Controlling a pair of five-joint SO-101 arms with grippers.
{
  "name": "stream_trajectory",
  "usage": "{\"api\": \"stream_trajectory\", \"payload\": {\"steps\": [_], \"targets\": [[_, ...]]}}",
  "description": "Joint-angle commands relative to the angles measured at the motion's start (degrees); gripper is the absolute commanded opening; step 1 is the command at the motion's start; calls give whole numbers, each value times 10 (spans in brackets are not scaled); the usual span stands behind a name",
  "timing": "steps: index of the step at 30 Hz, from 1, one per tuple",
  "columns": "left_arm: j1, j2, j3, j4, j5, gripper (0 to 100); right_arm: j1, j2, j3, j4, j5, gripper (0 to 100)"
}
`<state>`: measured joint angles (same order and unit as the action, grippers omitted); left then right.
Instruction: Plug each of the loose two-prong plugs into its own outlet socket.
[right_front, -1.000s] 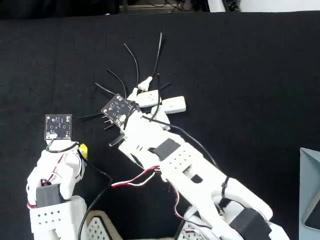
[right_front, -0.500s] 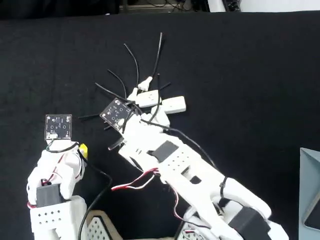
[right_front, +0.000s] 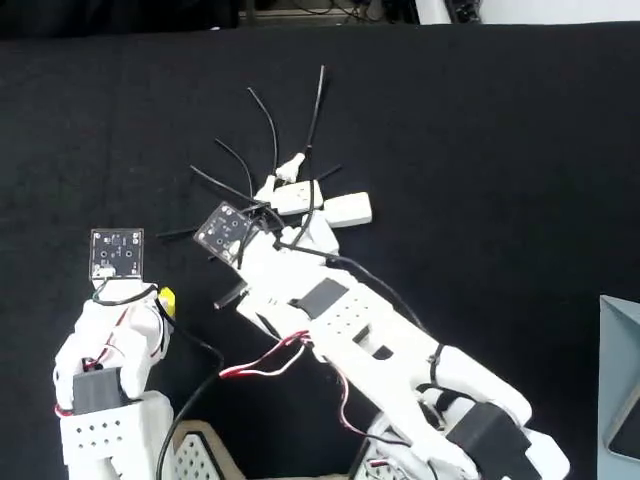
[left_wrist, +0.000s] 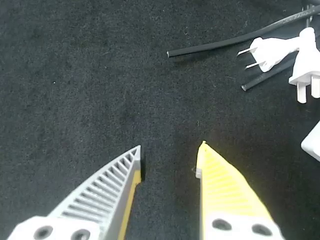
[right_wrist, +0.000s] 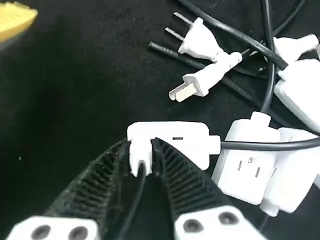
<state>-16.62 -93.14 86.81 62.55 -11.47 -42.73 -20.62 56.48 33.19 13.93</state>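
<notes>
My right gripper (right_wrist: 145, 152) is shut, its black fingers pinching a white corded plug at one end of a white socket block (right_wrist: 175, 142). A second white socket block (right_wrist: 250, 162) with visible slots lies against it. Two loose white plugs lie beyond them on the black cloth: a round-pin plug (right_wrist: 200, 40) and a flat-prong plug (right_wrist: 205, 80). My left gripper (left_wrist: 170, 160) hangs open over bare cloth, one finger grey and one yellow, with the same plugs (left_wrist: 270, 50) some way off. In the high view the white sockets (right_front: 320, 202) and black cords (right_front: 270, 125) cluster at the tip of the right arm (right_front: 340, 310).
The left arm (right_front: 110, 370) stands at the near left, apart from the cluster. A grey-blue object (right_front: 620, 370) sits at the right edge. Red and white wires (right_front: 270, 358) loop beside the right arm. Short black cord pieces fan out around the sockets.
The right arm has shifted a little to the left, its wrist turning, still holding the white plug. The left arm has stayed put.
</notes>
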Motion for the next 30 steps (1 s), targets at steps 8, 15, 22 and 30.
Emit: {"api": "stream_trajectory", "payload": {"steps": [8, 15, 22, 30], "targets": [[-5, -4, -3, -12, 3, 184, 16, 90, -36, 15, 63, 12], [-5, -4, -2, -12, 2, 184, 16, 139, -69, 24, 63, 12], [-5, -4, -2, -12, 2, 184, 10, 167, -102, 56, 64, 12], [-5, -4, -2, -11, 2, 184, 12, 164, -103, 61, 57, 12]]}}
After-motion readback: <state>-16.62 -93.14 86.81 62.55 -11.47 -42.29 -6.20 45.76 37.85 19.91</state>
